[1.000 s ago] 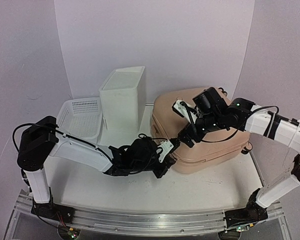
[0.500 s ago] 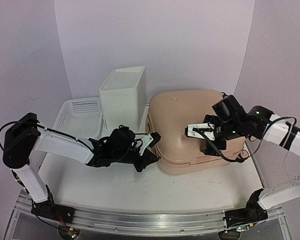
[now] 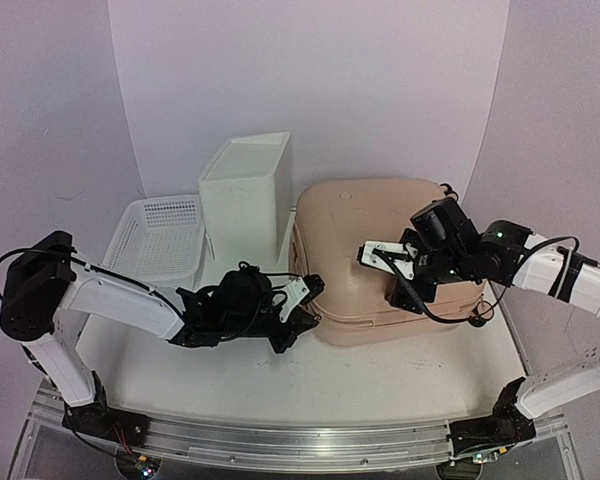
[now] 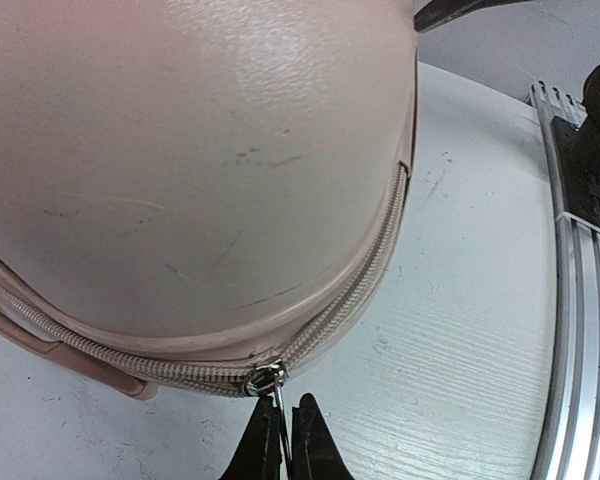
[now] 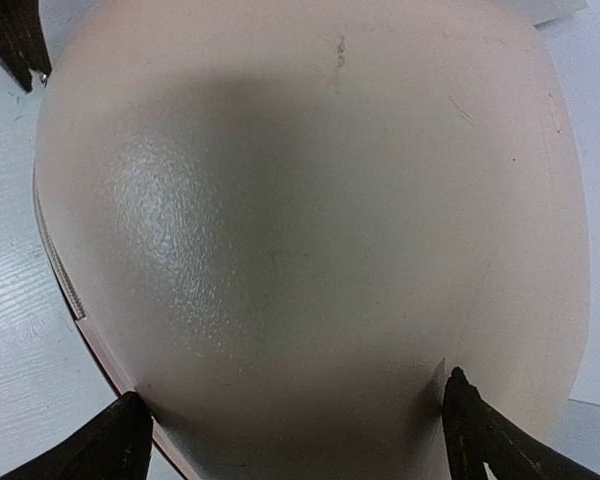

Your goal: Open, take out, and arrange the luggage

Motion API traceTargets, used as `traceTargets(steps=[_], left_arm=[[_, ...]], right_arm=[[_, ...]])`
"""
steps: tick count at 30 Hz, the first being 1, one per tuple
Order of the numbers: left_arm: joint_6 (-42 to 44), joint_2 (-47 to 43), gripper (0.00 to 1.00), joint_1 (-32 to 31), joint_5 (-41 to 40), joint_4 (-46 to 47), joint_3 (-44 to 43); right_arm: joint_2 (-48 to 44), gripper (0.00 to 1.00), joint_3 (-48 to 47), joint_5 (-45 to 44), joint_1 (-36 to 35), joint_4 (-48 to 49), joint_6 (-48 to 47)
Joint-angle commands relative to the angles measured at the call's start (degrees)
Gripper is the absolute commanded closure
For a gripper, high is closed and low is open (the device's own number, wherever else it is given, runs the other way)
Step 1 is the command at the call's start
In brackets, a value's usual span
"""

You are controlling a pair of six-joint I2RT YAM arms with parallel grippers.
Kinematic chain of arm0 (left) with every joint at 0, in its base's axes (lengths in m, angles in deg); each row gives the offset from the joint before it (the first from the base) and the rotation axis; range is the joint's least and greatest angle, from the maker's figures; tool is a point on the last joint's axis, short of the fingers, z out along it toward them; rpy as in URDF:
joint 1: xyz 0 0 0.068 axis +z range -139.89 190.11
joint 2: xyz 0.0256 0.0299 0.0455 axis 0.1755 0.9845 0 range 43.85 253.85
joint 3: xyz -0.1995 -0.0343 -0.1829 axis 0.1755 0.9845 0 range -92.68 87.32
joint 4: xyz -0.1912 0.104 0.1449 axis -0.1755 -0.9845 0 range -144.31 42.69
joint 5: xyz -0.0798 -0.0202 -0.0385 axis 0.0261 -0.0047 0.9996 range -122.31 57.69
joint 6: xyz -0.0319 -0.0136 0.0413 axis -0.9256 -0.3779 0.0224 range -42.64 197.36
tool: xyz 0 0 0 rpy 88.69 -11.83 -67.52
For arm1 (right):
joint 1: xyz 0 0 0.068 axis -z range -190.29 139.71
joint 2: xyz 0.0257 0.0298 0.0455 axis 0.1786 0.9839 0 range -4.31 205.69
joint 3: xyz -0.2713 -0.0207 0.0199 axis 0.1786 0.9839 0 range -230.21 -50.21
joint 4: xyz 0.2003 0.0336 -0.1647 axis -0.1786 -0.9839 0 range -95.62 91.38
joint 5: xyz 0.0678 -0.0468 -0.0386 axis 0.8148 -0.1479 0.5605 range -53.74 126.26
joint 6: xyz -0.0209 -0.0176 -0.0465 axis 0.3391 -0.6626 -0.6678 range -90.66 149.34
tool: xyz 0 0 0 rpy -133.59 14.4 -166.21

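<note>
Left gripper (image 4: 280, 440): jaws pressed together on the thin metal zipper pull (image 4: 277, 402), at the bottom centre of the left wrist view.
Zipper slider (image 4: 264, 379): sits on the seam at a rounded corner of the shell, right above the fingertips.
Zipper seam (image 4: 375, 250): teeth look closed along the visible curve up toward the right.
Right gripper (image 5: 300, 440): fingers spread wide, one in each lower corner of the right wrist view, holding nothing. I cannot tell whether they touch the shell.
Luggage (image 3: 365, 215): lies flat and closed on the table (image 3: 380, 370), right of centre in the overhead view, lid up.
Neighbours: white drawer box (image 3: 245, 195) just beside its left edge; mesh basket (image 3: 160, 235) further left.
Step, as judged: unzipping, barely begun.
Risk, slip: the pull is small and held only at the tips, so a tug off the seam line could let it slide out.
Risk, corner: the slider may bind on the curve.
Risk, shift: with the right arm not clearly bracing, a hard pull could drag the case toward the box.
</note>
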Motion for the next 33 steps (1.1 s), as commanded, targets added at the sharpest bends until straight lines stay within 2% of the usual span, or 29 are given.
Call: traceTargets(steps=[1, 10, 11, 15, 16, 19, 23, 27, 31, 33], left_arm=[[1.1, -1.1, 0.94, -7.6, 20.1, 3.8, -1.2], [-0.6, 11.4, 0.94, -10.6, 20.6, 3.6, -16.1], [-0.5, 12.5, 0.94, -11.0, 18.8, 3.6, -17.5], [0.3, 15.2, 0.82, -11.1, 11.9, 3.3, -21.2], [1.5, 15.3, 0.76, -11.1, 10.7, 2.4, -21.7], [3.5, 11.1, 0.63, -11.1, 10.4, 0.5, -18.9], [5.4, -1.0, 0.43, -10.9, 8.6, -4.5, -11.3], [3.7, -11.6, 0.39, -6.0, 8.5, -13.9, -9.0], [2.9, -14.6, 0.39, 0.6, 7.6, -21.2, -12.0], [1.5, -14.5, 0.38, 4.0, 5.7, -24.1, -15.6]], right_arm=[[6.5, 0.02, 3.7, -7.1, 1.7, 7.2, 13.9], [9.0, 0.02, -0.4, -4.2, 1.4, 7.6, 20.6], [9.1, 0.02, -0.6, -3.5, 1.3, 7.6, 21.7], [8.5, 0.02, -1.6, -3.7, 1.3, 7.0, 27.8], [8.0, 0.02, -2.1, -4.5, 1.3, 5.8, 30.2], [5.3, 0.02, -4.5, -6.8, 1.3, 1.2, 37.9], [0.8, 0.02, -6.6, -10.3, 2.0, -7.6, 50.2], [-3.2, 0.02, -8.0, -8.9, 6.7, -14.1, 59.7], [-7.6, 0.02, -7.7, -5.8, 15.1, -17.9, 68.6], [-9.3, 0.02, -6.8, -0.8, 20.4, -18.5, 71.3]])
